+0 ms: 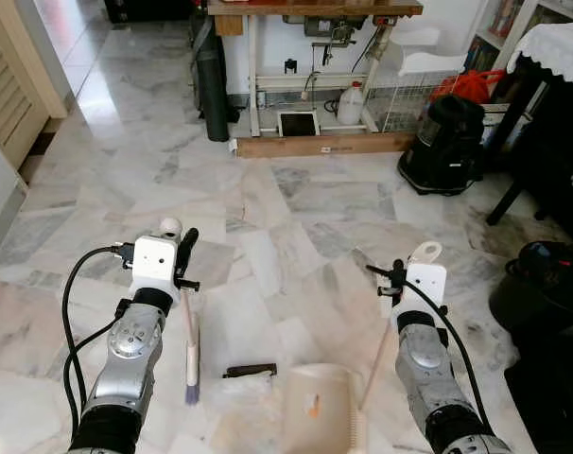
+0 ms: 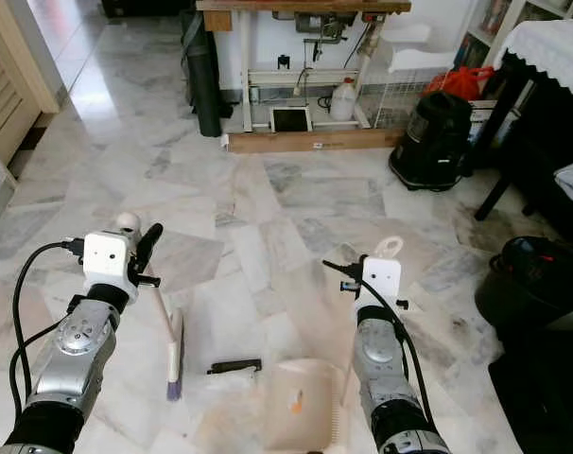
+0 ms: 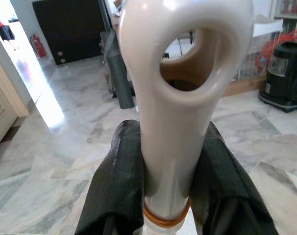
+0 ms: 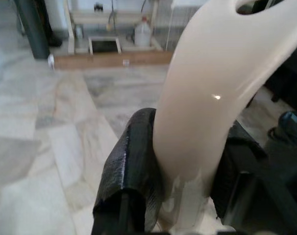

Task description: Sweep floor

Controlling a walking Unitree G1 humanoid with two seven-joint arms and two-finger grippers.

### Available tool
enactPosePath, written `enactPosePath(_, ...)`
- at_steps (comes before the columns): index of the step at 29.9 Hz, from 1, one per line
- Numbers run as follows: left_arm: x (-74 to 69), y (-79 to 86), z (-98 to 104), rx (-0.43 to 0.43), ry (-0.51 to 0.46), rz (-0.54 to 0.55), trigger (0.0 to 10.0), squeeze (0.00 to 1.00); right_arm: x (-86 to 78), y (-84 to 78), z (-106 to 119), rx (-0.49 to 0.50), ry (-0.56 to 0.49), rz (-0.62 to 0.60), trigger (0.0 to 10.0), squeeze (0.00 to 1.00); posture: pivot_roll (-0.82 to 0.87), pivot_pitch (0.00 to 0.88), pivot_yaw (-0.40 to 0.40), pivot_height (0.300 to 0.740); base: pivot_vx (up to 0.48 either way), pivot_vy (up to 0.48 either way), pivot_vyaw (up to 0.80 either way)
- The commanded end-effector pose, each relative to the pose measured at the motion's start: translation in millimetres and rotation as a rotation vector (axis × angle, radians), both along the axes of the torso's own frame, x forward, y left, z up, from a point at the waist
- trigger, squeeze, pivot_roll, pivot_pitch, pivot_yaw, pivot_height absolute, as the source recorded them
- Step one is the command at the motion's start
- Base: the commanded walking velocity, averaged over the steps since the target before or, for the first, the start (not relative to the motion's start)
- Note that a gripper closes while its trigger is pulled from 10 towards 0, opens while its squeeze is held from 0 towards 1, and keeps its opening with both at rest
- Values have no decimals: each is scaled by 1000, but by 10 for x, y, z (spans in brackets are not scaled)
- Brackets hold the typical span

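Observation:
My left gripper (image 1: 180, 257) is shut on the cream handle of a small broom (image 1: 191, 359), whose purple-tipped bristles rest on the marble floor. In the left wrist view the black fingers (image 3: 118, 188) clamp the handle's looped end (image 3: 185, 93). My right gripper (image 1: 401, 280) is shut on the long handle of a beige dustpan (image 1: 320, 409), which stands on the floor between the arms with a small orange scrap (image 1: 313, 408) in it. The right wrist view has the fingers (image 4: 133, 164) around that handle (image 4: 210, 98). A dark flat piece of debris (image 1: 250, 370) lies between brush and pan.
A black vacuum cleaner (image 1: 449, 142) stands at the far right, a black bin (image 1: 542, 284) nearer on the right. A workbench (image 1: 315, 9), a wooden plank (image 1: 324, 145), a white jug (image 1: 351, 104) and a dark rolled mat (image 1: 211, 90) line the back. Open marble floor lies ahead.

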State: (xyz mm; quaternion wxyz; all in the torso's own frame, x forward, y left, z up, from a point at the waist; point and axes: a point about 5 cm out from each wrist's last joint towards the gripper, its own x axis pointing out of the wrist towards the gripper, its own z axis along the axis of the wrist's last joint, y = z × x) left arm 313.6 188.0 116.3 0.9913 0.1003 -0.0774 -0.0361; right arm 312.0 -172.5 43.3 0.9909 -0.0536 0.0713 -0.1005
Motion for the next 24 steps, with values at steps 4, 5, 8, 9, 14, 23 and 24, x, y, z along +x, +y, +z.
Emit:
enactPosePath(4, -3, 61, 31, 20, -2, 0, 10000, 0, -15, -18, -56, -5, 37, -4, 10000, 0, -45, 111, -42, 740, 0, 0, 0)
enactPosePath(5, -3, 68, 28, 21, 1, 0, 10000, 0, -21, -19, -66, -1, 41, -5, 10000, 0, -45, 111, -42, 740, 0, 0, 0)
enactPosePath(8, -6, 70, 29, 22, 3, -1, 10000, 0, -25, -14, -71, 19, 39, -5, 10000, 0, -40, 114, -42, 740, 0, 0, 0)
enactPosePath(9, -8, 74, 30, 22, 2, -1, 10000, 0, -26, -10, -70, 30, 34, -6, 10000, 0, -36, 115, -42, 740, 0, 0, 0)
enactPosePath(14, -7, 82, 38, 22, 4, -5, 10000, 0, 16, 0, 36, 56, -59, -3, 10000, 0, -35, 116, -39, 740, 0, 0, 0)
enactPosePath(23, -5, 74, 59, 21, -5, -14, 10000, 0, 5, 11, -103, 49, 60, 18, 10000, 0, -30, 117, -36, 740, 0, 0, 0)
enactPosePath(24, -6, 73, 59, 21, -4, -15, 10000, 0, -6, 8, -131, 38, 81, 16, 10000, 0, -30, 117, -37, 740, 0, 0, 0)
